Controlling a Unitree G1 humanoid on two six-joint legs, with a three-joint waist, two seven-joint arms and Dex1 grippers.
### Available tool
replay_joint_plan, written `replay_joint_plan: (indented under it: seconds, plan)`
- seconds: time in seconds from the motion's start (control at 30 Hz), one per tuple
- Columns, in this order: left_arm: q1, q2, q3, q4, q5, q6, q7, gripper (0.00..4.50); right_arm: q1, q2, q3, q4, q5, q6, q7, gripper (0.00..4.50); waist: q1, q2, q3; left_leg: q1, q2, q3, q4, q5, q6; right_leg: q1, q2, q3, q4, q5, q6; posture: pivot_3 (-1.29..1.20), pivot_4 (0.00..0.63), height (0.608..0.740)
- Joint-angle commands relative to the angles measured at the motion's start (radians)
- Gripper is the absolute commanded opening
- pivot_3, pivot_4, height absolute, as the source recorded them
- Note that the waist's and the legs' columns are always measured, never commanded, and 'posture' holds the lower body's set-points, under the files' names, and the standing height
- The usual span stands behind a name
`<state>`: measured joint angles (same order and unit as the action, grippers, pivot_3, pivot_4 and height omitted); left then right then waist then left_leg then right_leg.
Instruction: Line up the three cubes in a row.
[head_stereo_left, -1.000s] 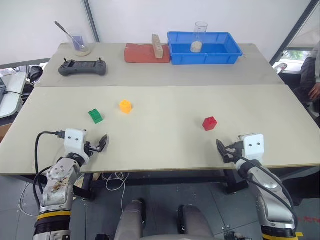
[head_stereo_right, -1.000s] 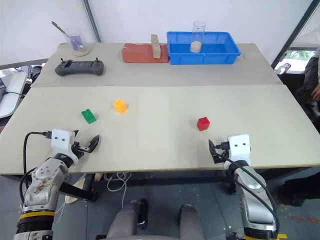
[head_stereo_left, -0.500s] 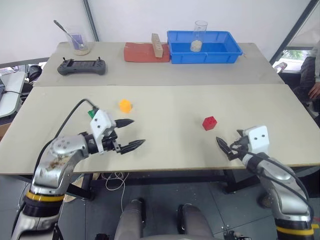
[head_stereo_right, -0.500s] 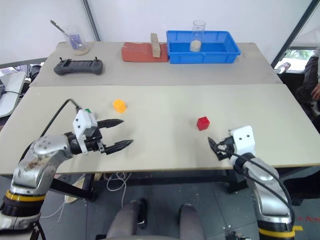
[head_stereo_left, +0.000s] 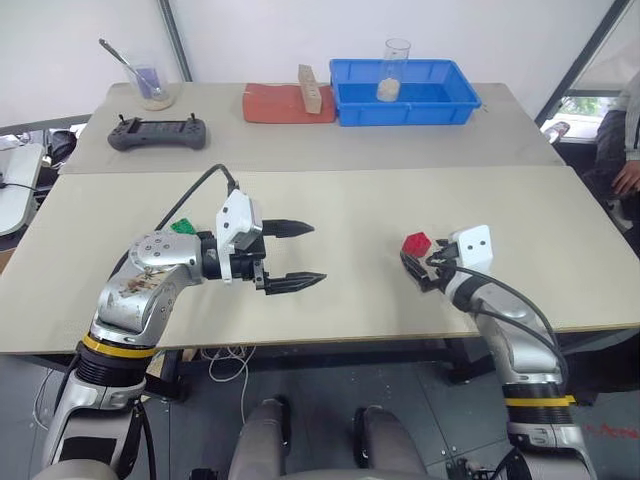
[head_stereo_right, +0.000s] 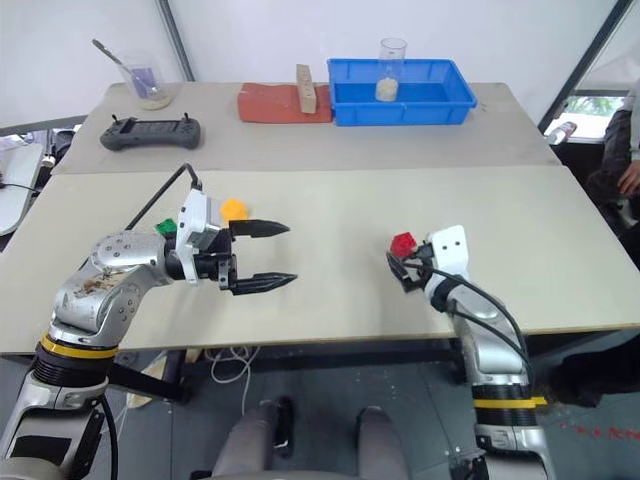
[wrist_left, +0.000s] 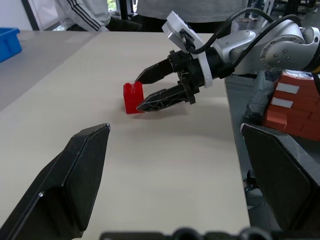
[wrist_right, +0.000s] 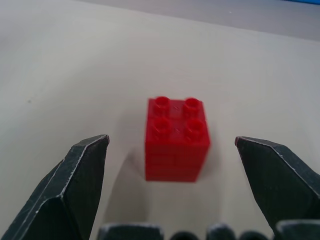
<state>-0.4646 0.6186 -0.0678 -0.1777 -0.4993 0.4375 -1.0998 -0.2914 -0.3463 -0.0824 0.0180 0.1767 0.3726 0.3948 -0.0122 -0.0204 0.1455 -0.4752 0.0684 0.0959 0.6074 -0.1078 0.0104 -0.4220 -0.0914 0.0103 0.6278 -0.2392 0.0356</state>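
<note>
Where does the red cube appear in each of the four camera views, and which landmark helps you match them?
Left eye view: red cube right of centre on the near table, just ahead of the right pincer.
Right eye view: right of centre, at that pincer's tips.
Left wrist view: left of centre, between the right pincer's open fingers.
Right wrist view: centre, studs up, between the two fingers.
Shared landmark: the right pincer.

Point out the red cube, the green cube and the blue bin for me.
red cube (wrist_right: 176, 137), right wrist view, front face below the studs.
green cube (head_stereo_left: 182, 227), left eye view, visible top beside the left arm.
blue bin (head_stereo_left: 405, 108), left eye view, front wall.
</note>
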Motion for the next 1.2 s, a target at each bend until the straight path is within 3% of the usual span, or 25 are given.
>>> replay_joint_plan:
  seconds: [0.03,0.1,0.37,0.4,0.57,0.7,0.93,1.2]
  plan:
    - [0.007,-0.002,0.029,-0.03,-0.004,-0.011,0.028,4.47,-0.034,0.014,0.002,0.029,-0.019,-0.063,-0.022,4.5,0.001,0.0,0.0,0.0,0.0,0.0,0.0,-0.001,-0.002,0.0,0.0,0.0,0.0,-0.001,-0.001,0.0,0.15,0.74]
    - [0.016,0.0,0.031,-0.036,-0.006,-0.012,0.033,4.5,-0.045,0.02,0.0,0.051,-0.022,-0.086,-0.023,4.24,0.001,0.0,0.0,0.0,0.0,0.0,0.0,-0.001,-0.002,0.0,0.0,0.0,0.0,0.0,-0.001,0.0,0.15,0.74]
    - [0.038,0.009,0.043,-0.043,-0.011,-0.01,0.039,4.5,-0.068,0.01,0.006,0.099,-0.025,-0.133,-0.007,1.58,-0.001,0.0,0.0,0.0,0.0,0.0,0.0,-0.001,-0.002,0.0,0.0,0.0,0.001,0.001,0.001,0.0,0.15,0.74]
    - [0.04,0.009,0.043,-0.044,-0.011,-0.011,0.04,4.5,-0.066,0.007,0.005,0.095,-0.024,-0.132,-0.004,1.44,-0.001,0.0,0.0,0.0,0.0,0.0,0.0,-0.001,-0.002,0.0,0.0,0.0,0.001,0.001,0.001,0.0,0.15,0.74]
    - [0.072,0.017,0.054,-0.045,-0.01,-0.024,0.032,4.5,-0.081,-0.054,0.042,0.01,0.024,-0.073,0.134,1.44,-0.001,0.0,0.0,0.0,0.0,0.001,0.0,-0.001,-0.002,0.0,0.0,0.0,0.002,0.001,0.001,0.0,0.15,0.74]
    - [0.151,0.027,0.085,-0.068,-0.016,-0.057,0.021,4.5,-0.194,-0.109,0.119,0.029,0.103,-0.062,0.398,1.44,-0.012,0.0,0.0,0.0,0.001,0.0,0.0,-0.001,-0.002,-0.001,0.0,0.0,0.002,0.001,0.0,0.0,0.15,0.74]
    - [0.435,-0.029,0.177,-0.206,0.013,-0.14,0.171,4.5,-0.396,-0.056,0.284,0.326,0.085,-0.269,0.801,1.44,-0.017,0.0,0.0,0.002,0.001,-0.001,0.0,-0.001,-0.001,0.0,0.001,-0.001,0.003,0.001,0.001,0.0,0.15,0.74]
    - [0.767,-0.053,0.258,-0.464,-0.024,-0.111,0.29,4.5,-0.584,0.077,0.327,0.745,0.018,-0.542,1.012,1.44,-0.007,-0.001,0.001,0.002,0.002,0.001,0.0,-0.002,-0.003,-0.002,-0.001,-0.002,0.002,0.0,-0.005,0.0,0.15,0.74]
